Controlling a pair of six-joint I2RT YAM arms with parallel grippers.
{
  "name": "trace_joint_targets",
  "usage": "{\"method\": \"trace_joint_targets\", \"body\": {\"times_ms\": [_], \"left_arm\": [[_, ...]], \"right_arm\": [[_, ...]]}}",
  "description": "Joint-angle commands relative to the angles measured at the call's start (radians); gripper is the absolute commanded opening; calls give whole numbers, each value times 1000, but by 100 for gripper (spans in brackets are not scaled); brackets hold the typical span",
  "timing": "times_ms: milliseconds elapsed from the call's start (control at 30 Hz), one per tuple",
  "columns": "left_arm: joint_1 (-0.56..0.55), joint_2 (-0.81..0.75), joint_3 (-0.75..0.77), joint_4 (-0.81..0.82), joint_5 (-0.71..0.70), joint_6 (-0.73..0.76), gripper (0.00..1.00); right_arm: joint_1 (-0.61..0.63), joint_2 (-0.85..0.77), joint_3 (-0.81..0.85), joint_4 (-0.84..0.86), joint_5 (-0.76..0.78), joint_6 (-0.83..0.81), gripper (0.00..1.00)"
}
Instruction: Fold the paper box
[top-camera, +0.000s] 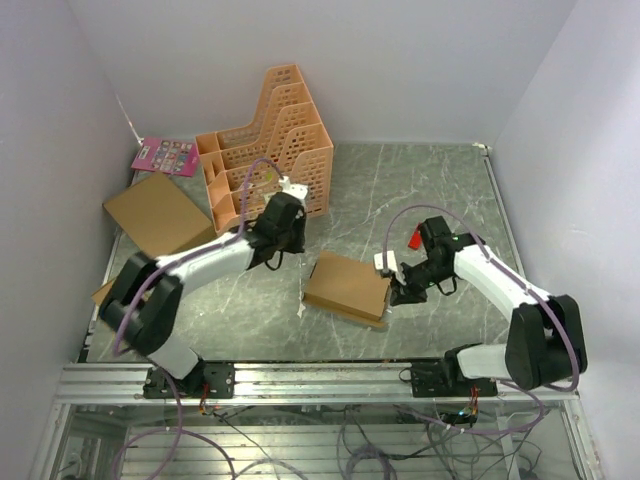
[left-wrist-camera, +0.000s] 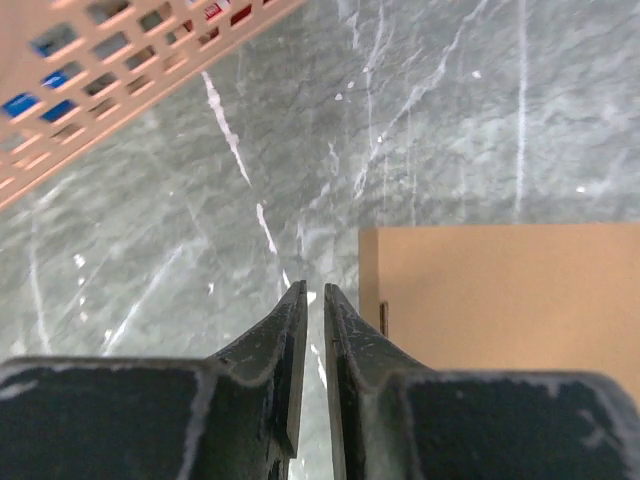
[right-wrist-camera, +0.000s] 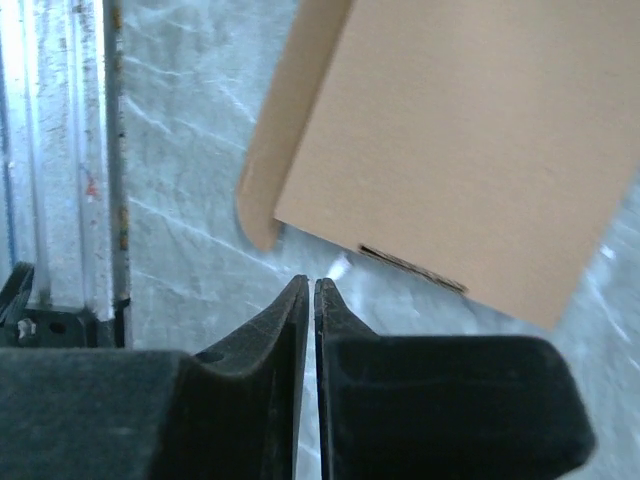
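Left gripper (top-camera: 272, 252): fingers parted by a narrow slit, holding nothing, poised over bare table between the orange file rack (top-camera: 270, 140) and the paper box (top-camera: 347, 285). Only its wrist view shows the slit, with marble visible through it, and a small slot at the box's edge.

Paper box: closed and flat at table centre, well apart from the flat cardboard sheet (top-camera: 160, 212) and pink packet (top-camera: 165, 155) at far left.

Right gripper (top-camera: 398, 294): fingers parted by a narrow slit, empty, just beside the box's right edge. Its wrist view shows a rounded flap (right-wrist-camera: 262, 190) protruding from under the box.

Surface: grey marbled table (top-camera: 440, 190), aluminium rail (top-camera: 320, 380) along the near edge, white walls.

Left arm: elbow out left, forearm reaching inward. Right arm: folded, forearm angled left.
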Motion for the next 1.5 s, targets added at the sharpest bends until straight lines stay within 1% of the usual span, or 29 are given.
{"method": "trace_joint_targets", "body": {"times_ms": [0,100,167,233,333,400,467,533,667,767,833,1033,1267,1467], "left_arm": [[5,-217,-158,9,7,-38,23],[5,-367,-315,85,128,-110,22],[3,-448,-412,130,210,-174,19],[-8,-518,-491,138,245,-237,15],[-48,-595,-581,121,225,-314,12],[-75,-617,-618,123,211,-350,11],[-100,-601,-641,144,209,-387,11],[-130,-559,-648,188,209,-404,11],[-171,-447,-656,305,214,-432,11],[-179,-370,-647,364,207,-438,11],[-180,-335,-639,383,185,-439,12],[-179,-286,-570,349,104,-416,13],[-170,-219,-487,288,15,-378,14],[-135,-182,-447,296,-7,-335,15]], "right_arm": [[-59,-72,36,111,24,143,11],[-101,-80,38,306,73,343,21],[-110,-57,43,415,137,448,24],[-111,-9,62,476,199,502,24],[-112,83,114,508,253,522,22],[-110,141,148,506,265,520,18],[-110,199,182,505,274,527,12],[-108,243,203,502,279,532,9],[-103,298,236,472,259,516,4],[-101,299,217,446,224,488,3],[-99,286,176,438,207,474,3],[-99,255,121,404,159,448,2],[-98,250,118,351,111,406,2],[-99,236,106,333,94,413,3]]}}
